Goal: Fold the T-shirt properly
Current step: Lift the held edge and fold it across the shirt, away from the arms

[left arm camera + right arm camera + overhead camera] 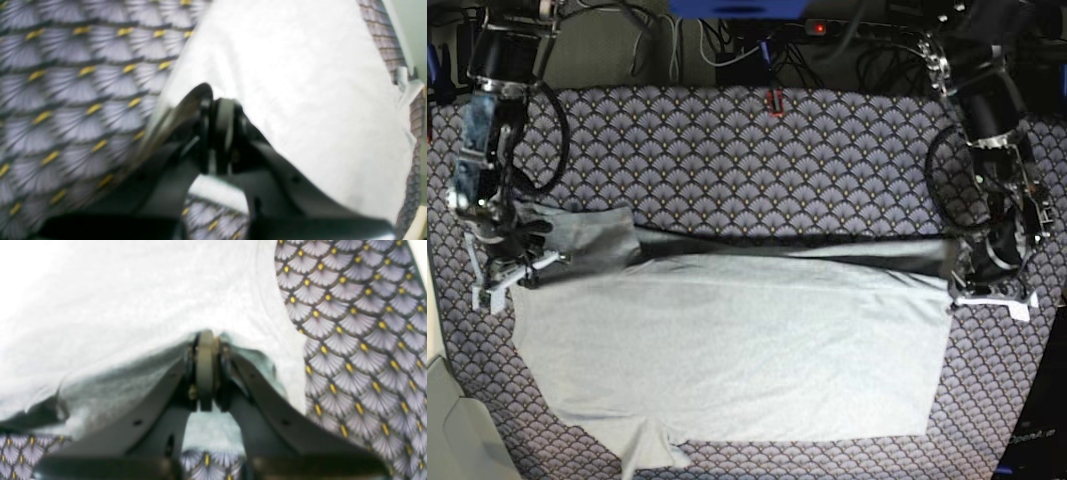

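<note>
Both hands — left hand (217, 110), right hand (205, 340) — pinch the T-shirt (737, 345)

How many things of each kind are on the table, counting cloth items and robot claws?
T-shirt: 1
Tablecloth: 1
Claws: 2, the left claw and the right claw, each shut on the T-shirt
Total: 4

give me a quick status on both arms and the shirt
Left end effector shut on T-shirt edge. Right end effector shut on opposite edge. Shirt half folded on tablecloth, far edge lifted. Nothing in the way.
</note>
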Controlling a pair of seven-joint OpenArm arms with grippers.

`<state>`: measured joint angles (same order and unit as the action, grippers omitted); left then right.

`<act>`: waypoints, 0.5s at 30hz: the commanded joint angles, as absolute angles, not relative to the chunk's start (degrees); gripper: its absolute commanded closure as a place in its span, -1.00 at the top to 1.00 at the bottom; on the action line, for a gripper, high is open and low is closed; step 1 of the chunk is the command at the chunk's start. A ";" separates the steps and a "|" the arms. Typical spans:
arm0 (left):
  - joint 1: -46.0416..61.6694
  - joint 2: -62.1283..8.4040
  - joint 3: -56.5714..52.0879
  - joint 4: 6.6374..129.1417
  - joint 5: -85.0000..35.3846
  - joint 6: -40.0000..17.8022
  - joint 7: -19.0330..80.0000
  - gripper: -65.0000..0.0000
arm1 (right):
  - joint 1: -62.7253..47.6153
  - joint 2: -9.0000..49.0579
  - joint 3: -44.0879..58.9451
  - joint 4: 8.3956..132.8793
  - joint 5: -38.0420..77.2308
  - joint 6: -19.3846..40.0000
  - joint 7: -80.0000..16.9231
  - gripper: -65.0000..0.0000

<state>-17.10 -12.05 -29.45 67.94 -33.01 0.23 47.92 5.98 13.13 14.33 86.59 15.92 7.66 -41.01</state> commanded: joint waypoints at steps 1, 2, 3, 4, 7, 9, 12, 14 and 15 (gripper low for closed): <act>-19.91 -12.97 -28.70 68.18 -33.71 -0.31 45.85 -0.99 | 9.19 14.11 14.55 85.76 15.87 8.57 -39.16 -1.00; -20.88 -13.14 -27.38 67.21 -33.71 -0.13 44.97 -0.99 | 10.86 14.20 14.46 83.82 15.87 8.75 -39.16 -1.00; -21.67 -13.23 -26.33 66.42 -33.71 -0.13 44.18 -0.99 | 12.26 14.46 14.46 82.07 15.87 8.84 -39.16 -1.00; -22.37 -13.23 -25.27 65.63 -33.45 -0.13 43.21 -0.99 | 13.67 14.99 14.37 80.13 15.87 8.84 -39.08 -1.00; -25.01 -13.23 -22.02 63.52 -28.88 -0.13 40.92 -0.99 | 17.10 16.04 11.47 75.65 15.87 8.92 -38.64 -1.00; -26.42 -13.05 -20.35 62.29 -25.36 -0.22 39.60 -0.99 | 18.15 16.92 8.75 73.80 15.87 8.92 -36.97 -1.00; -28.35 -12.79 -18.77 60.44 -21.14 -0.40 37.41 -0.99 | 18.77 18.07 5.76 70.73 15.87 8.92 -33.54 -1.00; -29.85 -12.97 -17.63 59.03 -19.82 -0.48 36.18 -0.99 | 20.00 18.07 4.79 69.05 15.87 8.92 -32.13 -1.00; -30.37 -13.14 -16.92 58.24 -19.21 -0.48 35.65 -0.99 | 20.62 18.15 4.09 67.91 15.87 8.92 -31.87 -1.00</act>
<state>-28.51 -12.51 -16.86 57.34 -19.09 -0.30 36.93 18.59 17.50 4.01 66.78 15.44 8.80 -33.63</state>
